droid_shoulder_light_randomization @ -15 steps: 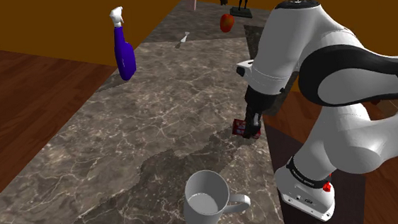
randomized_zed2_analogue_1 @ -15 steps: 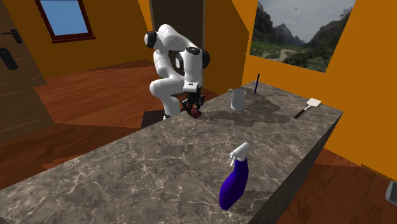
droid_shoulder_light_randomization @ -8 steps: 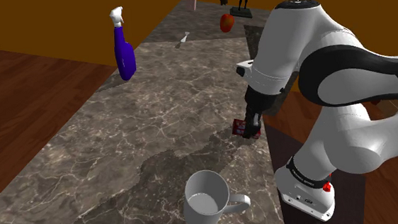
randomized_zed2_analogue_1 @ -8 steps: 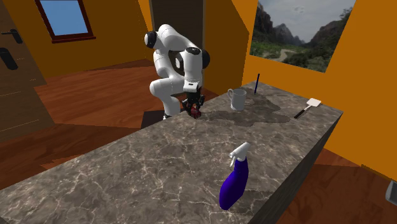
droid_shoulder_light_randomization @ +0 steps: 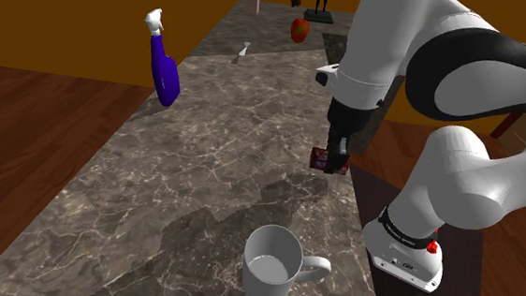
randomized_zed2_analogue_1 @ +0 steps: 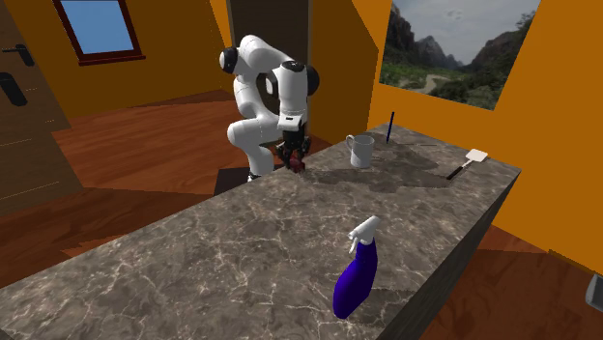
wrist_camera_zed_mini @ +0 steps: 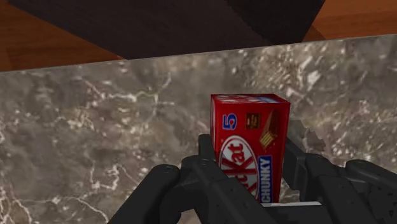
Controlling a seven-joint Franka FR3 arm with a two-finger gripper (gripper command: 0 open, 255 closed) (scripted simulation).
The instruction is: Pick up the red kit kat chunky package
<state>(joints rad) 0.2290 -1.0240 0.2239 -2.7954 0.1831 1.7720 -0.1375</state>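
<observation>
My pincer (wrist_camera_zed_mini: 251, 158) is clenched on the red Kit Kat Chunky package (wrist_camera_zed_mini: 250, 137). One black finger (wrist_camera_zed_mini: 207, 156) presses each narrow side, and the box stands upright between them with its printed face toward the wrist camera. Below it lies the grey marble counter (wrist_camera_zed_mini: 95, 146), whose edge runs just beyond the box, with a dark block and wood floor past that.

In the shoulder view my hand (droid_shoulder_light_randomization: 336, 152) points straight down. The package (droid_shoulder_light_randomization: 320, 159) sits at its tip, over the counter's (droid_shoulder_light_randomization: 161, 195) edge on the side nearest my stand (droid_shoulder_light_randomization: 451, 267). It looks clear of the marble, though only slightly. My wrist hangs under a white forearm that slopes down from the bulky dark-jointed elbow at the picture's upper right. The lower links curl back from there to my base, so I am folded tightly over myself.

Closest to that camera, a white mug (droid_shoulder_light_randomization: 273, 264) stands upright on the marble, well apart from my hand. Farther along, a blue spray bottle (droid_shoulder_light_randomization: 163, 69) with a white head stands near the opposite edge. A red round thing (droid_shoulder_light_randomization: 299, 30) lies toward the far end.

From across the counter, the second exterior view shows my pincer (randomized_zed2_analogue_1: 294, 159) holding the package (randomized_zed2_analogue_1: 297, 165) beside the mug (randomized_zed2_analogue_1: 359, 151). The spray bottle (randomized_zed2_analogue_1: 354, 280) stands in front, and a spatula (randomized_zed2_analogue_1: 467, 162) lies off to that view's right.
</observation>
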